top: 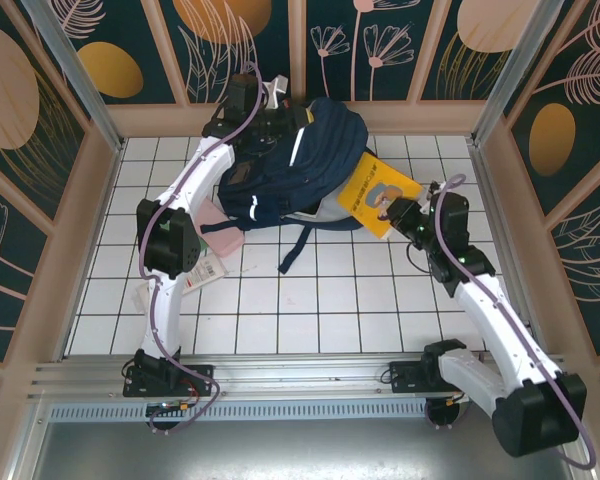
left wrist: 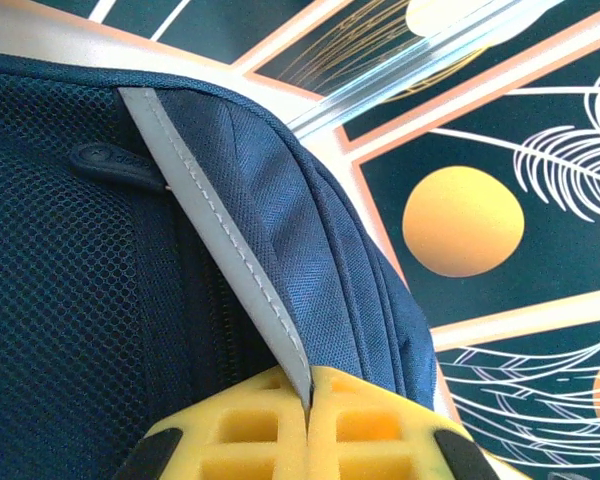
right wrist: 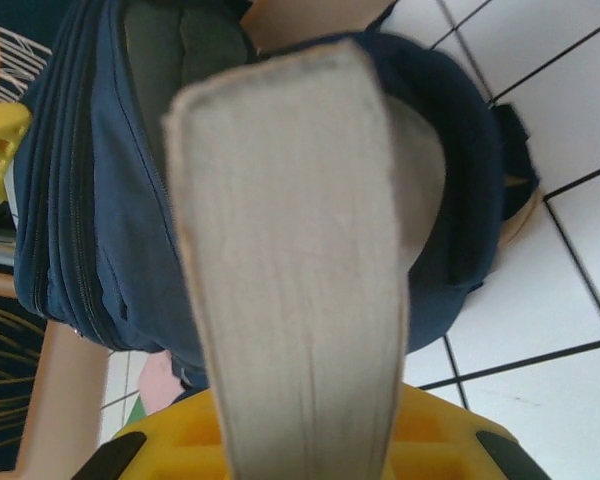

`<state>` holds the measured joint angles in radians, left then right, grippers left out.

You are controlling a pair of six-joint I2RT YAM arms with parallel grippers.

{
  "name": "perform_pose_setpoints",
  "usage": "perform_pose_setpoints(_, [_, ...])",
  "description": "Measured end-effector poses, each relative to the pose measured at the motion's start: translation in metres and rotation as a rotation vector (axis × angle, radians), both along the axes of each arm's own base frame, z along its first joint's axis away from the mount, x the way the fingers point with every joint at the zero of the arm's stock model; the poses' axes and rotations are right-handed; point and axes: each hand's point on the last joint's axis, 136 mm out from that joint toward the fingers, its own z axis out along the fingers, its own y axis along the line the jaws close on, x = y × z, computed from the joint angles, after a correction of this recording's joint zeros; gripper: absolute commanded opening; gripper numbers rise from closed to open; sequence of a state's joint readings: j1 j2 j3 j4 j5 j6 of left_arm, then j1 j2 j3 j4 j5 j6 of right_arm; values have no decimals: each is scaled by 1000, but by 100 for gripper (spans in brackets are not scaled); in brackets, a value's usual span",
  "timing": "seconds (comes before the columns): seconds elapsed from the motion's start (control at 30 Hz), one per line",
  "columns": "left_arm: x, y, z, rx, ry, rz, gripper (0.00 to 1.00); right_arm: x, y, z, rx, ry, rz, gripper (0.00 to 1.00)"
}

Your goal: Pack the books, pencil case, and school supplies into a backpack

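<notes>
- The whitish packet point(top: 205, 268) lies flat on the white tiled surface point(top: 320, 300), well behind the left pincer and toward the arm's base, beside the left arm's elbow.
- A pink flat item point(top: 223, 228) lies just beyond the packet and partly under the left arm, between the packet and the backpack.
- The left pincer point(left wrist: 308, 400) is clamped tight at the far-left top of the backpack point(top: 310, 160). Its yellow fingers point(left wrist: 240, 430) meet with only fabric between them.
- In the left wrist view the backpack's grey reflective stripe point(left wrist: 220, 240) runs slantwise down to the right into the seam between the fingers. Navy mesh fills the space ahead and to the left of the pincer.
- The backpack sits between the two pincers at the far middle of the surface. A dark strap point(top: 295, 250) trails from it toward the near edge.
- The orange-yellow book point(top: 372, 190) is held by the right pincer point(top: 392, 212) at its near right corner. The book's other end touches the backpack's right side.
- In the right wrist view the jaws stand narrow, closed on the book. Its pale page edge rises from between the yellow fingers point(right wrist: 450, 435), and the backpack lies directly ahead.
</notes>
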<state>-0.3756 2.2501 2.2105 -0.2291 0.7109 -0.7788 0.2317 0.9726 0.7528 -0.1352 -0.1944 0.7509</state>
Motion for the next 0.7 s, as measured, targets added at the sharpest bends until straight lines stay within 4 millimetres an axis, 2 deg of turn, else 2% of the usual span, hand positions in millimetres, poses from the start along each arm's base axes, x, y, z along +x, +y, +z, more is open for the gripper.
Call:
perform_pose_setpoints(0.2, [-10, -3, 7, -47, 22, -37, 0, 31, 14, -10, 159, 25, 106, 0])
perform_pose_setpoints(0.47, [-21, -8, 11, -102, 57, -88, 0, 58, 25, -25, 311, 69, 213, 0])
perform_pose_setpoints(0.7, [-33, -20, 15, -121, 78, -121, 0, 61, 35, -20, 347, 64, 242, 0])
